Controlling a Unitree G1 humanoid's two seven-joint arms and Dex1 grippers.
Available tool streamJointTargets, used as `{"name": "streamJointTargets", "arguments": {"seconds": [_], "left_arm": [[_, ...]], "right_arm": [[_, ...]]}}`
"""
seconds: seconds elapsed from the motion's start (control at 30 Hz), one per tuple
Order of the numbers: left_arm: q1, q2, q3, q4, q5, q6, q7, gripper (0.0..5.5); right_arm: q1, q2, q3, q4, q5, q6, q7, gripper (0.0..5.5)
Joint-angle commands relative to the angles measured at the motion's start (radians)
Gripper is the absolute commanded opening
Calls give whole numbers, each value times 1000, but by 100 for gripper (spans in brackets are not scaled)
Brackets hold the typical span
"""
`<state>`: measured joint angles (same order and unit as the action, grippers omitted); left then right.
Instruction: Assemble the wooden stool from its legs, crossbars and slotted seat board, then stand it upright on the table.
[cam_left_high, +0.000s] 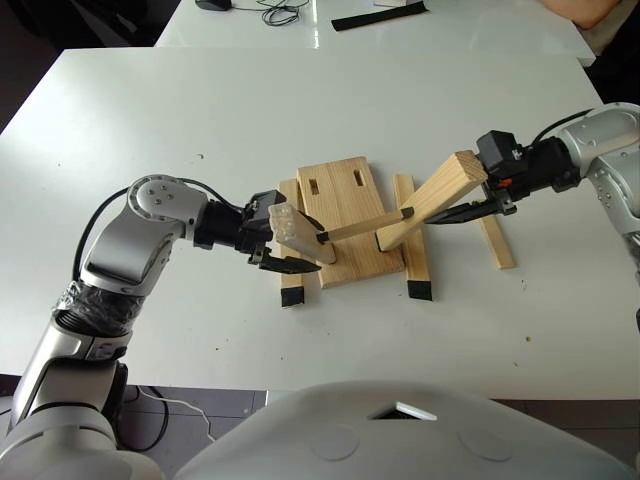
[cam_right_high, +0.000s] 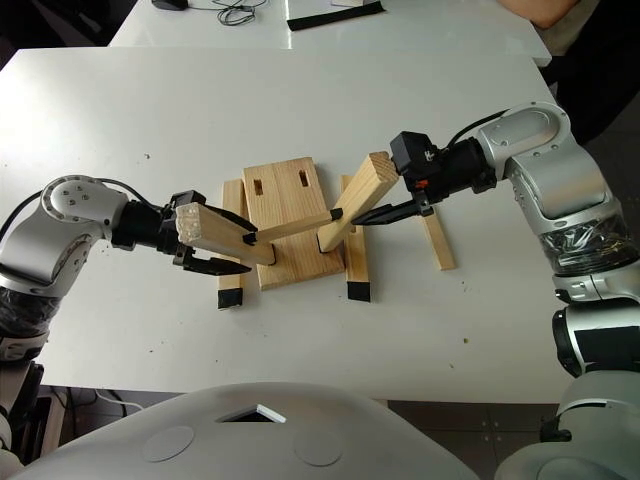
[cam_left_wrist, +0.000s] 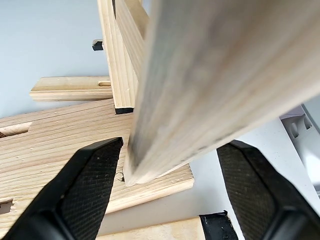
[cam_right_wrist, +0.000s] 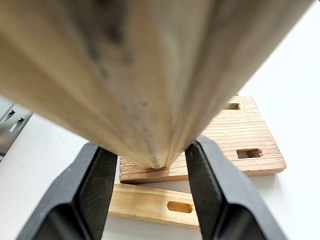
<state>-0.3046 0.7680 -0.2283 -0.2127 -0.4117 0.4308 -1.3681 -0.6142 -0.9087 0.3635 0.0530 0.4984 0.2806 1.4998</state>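
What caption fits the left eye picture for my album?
Left gripper holds the left leg, right gripper the right leg, crossbar between, above the seat board.

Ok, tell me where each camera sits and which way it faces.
Left eye: on the head, facing forward and down at the table; both arms show, left gripper on the left leg, right gripper on the right leg.
Right eye: beside it, same scene.
Left wrist: on the left arm, facing along its fingers past its leg to the board.
Right wrist: right arm, likewise, own fingers and leg.
Shared: both wrist views catch the board.
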Motion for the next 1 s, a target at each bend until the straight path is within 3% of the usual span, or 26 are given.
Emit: {"name": "streamJointTargets", "arguments": {"seconds": [0.03,0.5,1.0], "left_arm": [[-103,-96,-37,-48,-37,50,40,342],[-171,-69,-5,96,15,-3,-35,342],[-212,103,45,255,20,-151,-244,342]], "right_arm": [[67,33,163,-41,-251,21,-70,204],[183,-10,137,-86,-241,-11,-121,204],[203,-64,130,-133,-208,10,-107,204]]}}
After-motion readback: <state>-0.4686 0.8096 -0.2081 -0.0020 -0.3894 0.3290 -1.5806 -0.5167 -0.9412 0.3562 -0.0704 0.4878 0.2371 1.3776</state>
